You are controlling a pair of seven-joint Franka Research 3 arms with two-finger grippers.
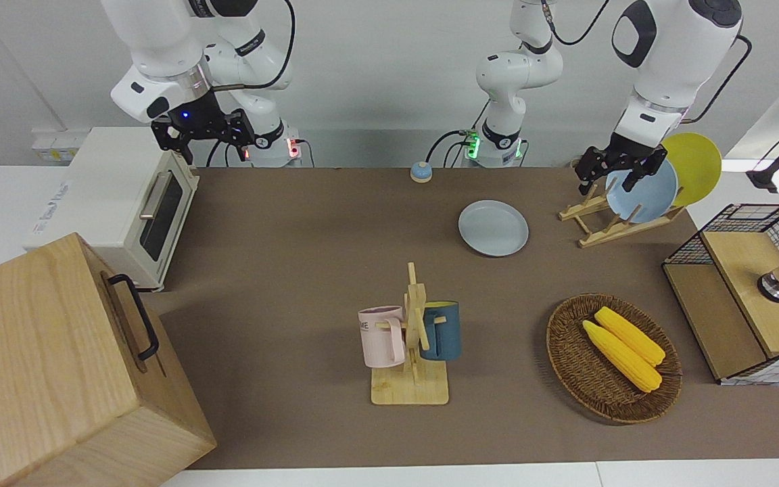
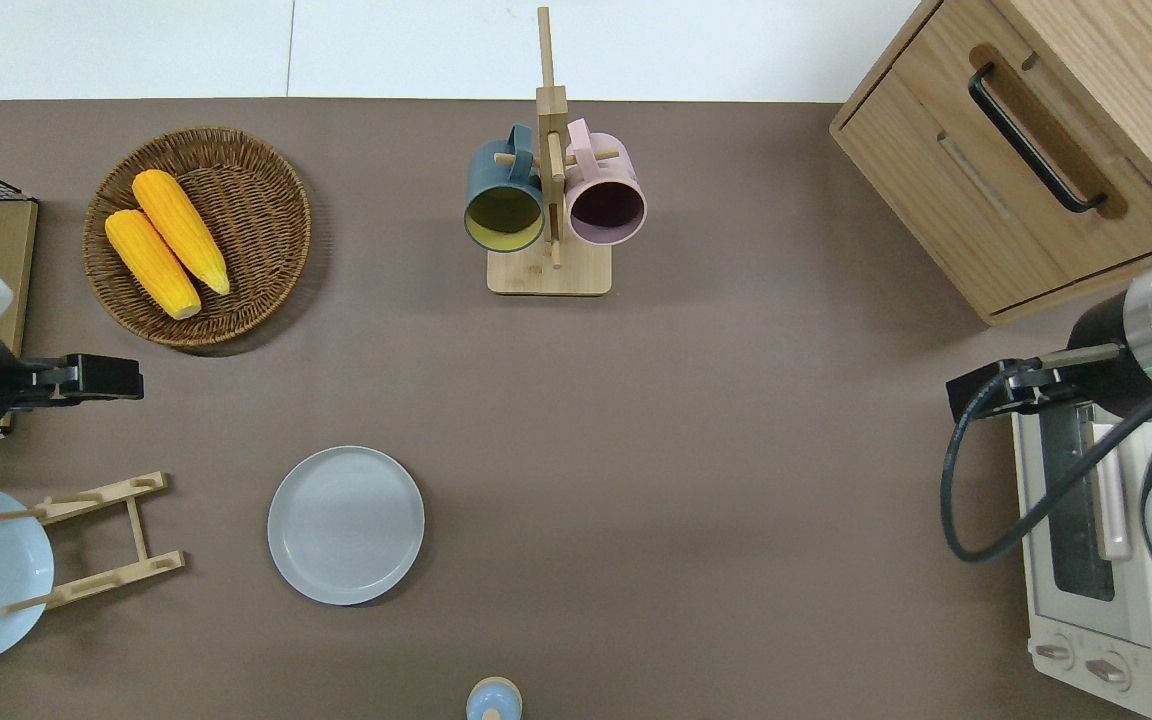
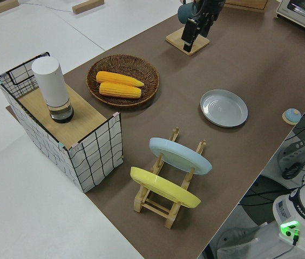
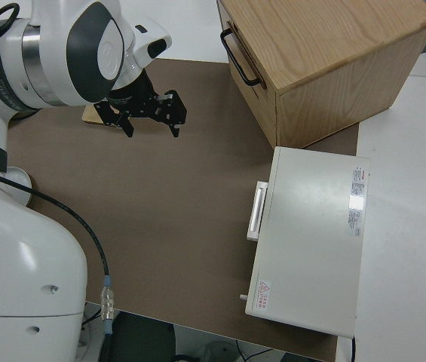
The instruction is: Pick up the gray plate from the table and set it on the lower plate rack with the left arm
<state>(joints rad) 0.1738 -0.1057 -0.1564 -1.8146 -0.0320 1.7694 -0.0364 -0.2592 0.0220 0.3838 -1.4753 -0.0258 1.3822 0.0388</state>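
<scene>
The gray plate (image 1: 493, 228) lies flat on the brown table (image 1: 295, 270); it also shows in the overhead view (image 2: 346, 524) and the left side view (image 3: 224, 108). The light-wood plate rack (image 1: 606, 233) stands beside it toward the left arm's end and holds a sky-blue plate (image 1: 646, 193) and a yellow plate (image 1: 697, 162) on edge. My left gripper (image 1: 609, 184) is open and empty, up in the air. The overhead view shows it (image 2: 131, 378) over bare table between the rack (image 2: 136, 520) and the corn basket, apart from the gray plate. My right gripper (image 4: 152, 128) is open and parked.
A wicker basket (image 1: 565, 352) with two corn cobs, a mug tree (image 1: 411, 352) with a pink and a blue mug, a wooden cabinet (image 1: 44, 365), a white toaster oven (image 1: 132, 203), a wire crate (image 1: 741, 297) and a small blue knob (image 1: 420, 172) stand around the table.
</scene>
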